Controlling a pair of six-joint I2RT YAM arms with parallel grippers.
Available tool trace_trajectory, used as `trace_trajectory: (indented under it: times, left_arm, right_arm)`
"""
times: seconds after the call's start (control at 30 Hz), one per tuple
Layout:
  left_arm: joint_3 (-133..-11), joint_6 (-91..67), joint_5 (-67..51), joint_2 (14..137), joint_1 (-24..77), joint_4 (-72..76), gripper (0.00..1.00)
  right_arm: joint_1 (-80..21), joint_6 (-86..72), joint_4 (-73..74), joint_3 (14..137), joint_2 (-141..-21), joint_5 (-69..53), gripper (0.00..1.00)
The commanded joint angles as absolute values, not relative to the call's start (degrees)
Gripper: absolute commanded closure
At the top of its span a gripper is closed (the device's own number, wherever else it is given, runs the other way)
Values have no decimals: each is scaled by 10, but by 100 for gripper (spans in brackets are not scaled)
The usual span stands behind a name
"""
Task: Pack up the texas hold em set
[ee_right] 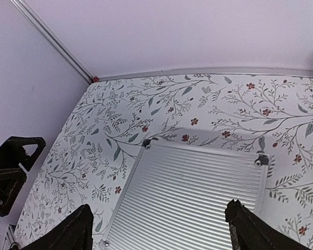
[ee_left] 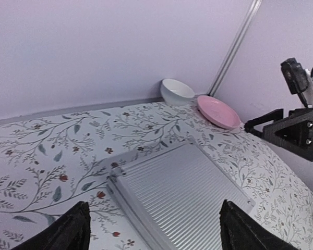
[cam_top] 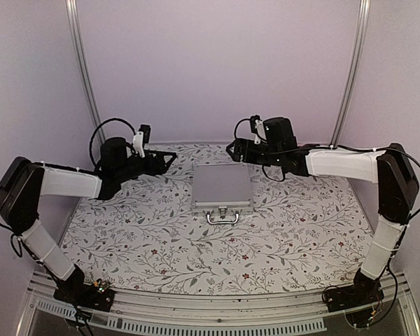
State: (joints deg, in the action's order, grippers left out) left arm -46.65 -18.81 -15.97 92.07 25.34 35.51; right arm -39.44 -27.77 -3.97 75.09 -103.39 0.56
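Case: the silver case lies flat in the middle of the surface, lid shut, ribbed top facing up.
Handle: the metal handle is on the side of the case nearest my arm bases.
My left claw: spread wide and holding nothing. It hangs just off the far left corner of the case.
My right claw: spread wide too, with nothing in it. It hangs over the far right part of the case.
Between my claws: they face each other across the far end of the case.
White bowl: it sits at the back wall, next to the metal corner rail, well apart from the case.
Pink plate: it lies just beside the bowl, a bit farther from the case. I cannot tell if they touch.
Red speck: a tiny red thing sits in the far left corner. It is too small for me to tell what it is.
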Motion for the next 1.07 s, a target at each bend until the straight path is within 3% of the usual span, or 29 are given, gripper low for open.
trace_trajectory:
  times: [0.0, 0.4, 0.63, 1.03]
  left_arm:
    - [-454, -196, -140, 917, 155, 327, 14]
    - [-311, -189, -111, 760, -188, 335, 11]
    - [-154, -137, -57, 729, -197, 542, 9]
    - [-140, -92, -50, 757, -165, 592, 9]
  right_arm:
    - [-318, -217, -50, 762, -1062, -64, 7]
    - [-39, -159, -118, 516, -881, -60, 5]
    - [38, -145, -309, 318, -750, 19, 4]
    - [40, -100, -503, 187, -751, 63, 4]
